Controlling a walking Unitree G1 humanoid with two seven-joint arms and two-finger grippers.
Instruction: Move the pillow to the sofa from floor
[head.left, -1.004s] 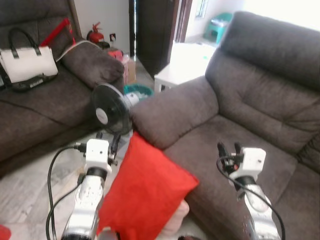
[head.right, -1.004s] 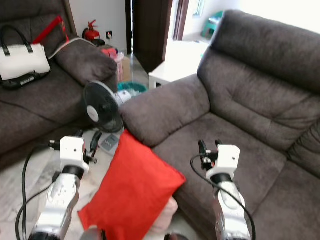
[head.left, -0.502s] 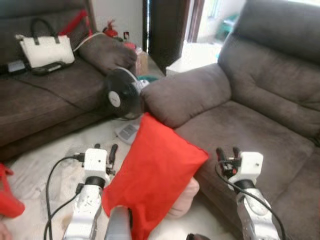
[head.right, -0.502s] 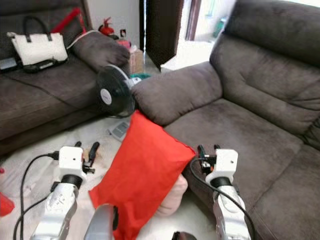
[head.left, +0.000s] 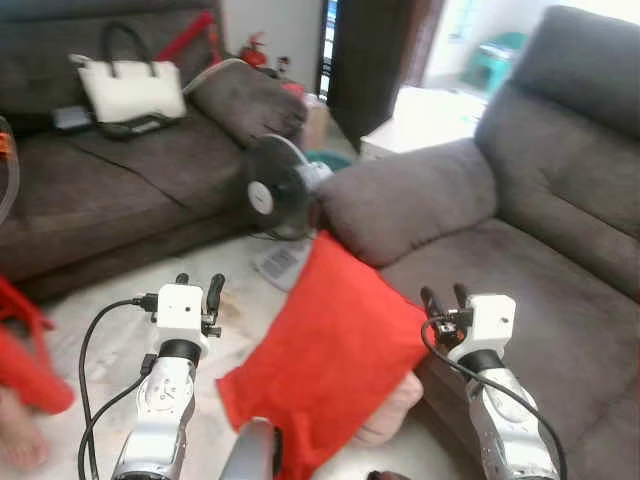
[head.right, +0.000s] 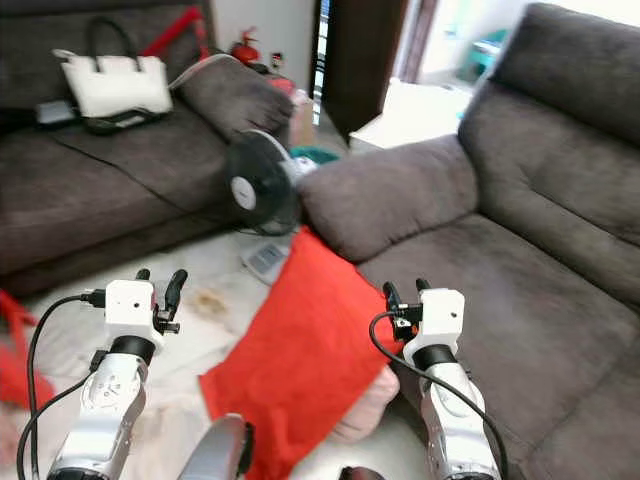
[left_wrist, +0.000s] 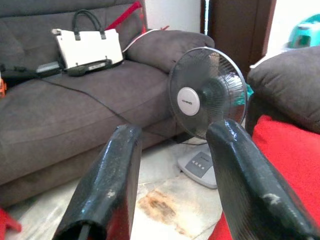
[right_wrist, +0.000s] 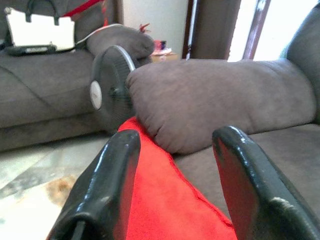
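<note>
A red pillow (head.left: 335, 350) stands tilted on the floor, leaning against the front of the grey sofa (head.left: 520, 270) on the right, with a pale pink cushion (head.left: 392, 410) tucked under it. My left gripper (head.left: 197, 287) is open, raised over the floor to the left of the pillow. My right gripper (head.left: 444, 298) is open too, level with the pillow's upper right edge and the sofa seat front. In the right wrist view the red pillow (right_wrist: 170, 200) lies between the fingers below the sofa's armrest (right_wrist: 220, 107). Neither gripper touches it.
A black floor fan (head.left: 273, 190) stands behind the pillow by the armrest. A second grey sofa (head.left: 110, 190) at the left carries a white handbag (head.left: 130, 90). A red plastic stool stands at the left floor edge. A white side table (head.left: 425, 115) stands behind the armrest.
The camera has swung left, so the whole scene has shifted right in view. Both grippers stay open and have moved lower beside the pillow.
</note>
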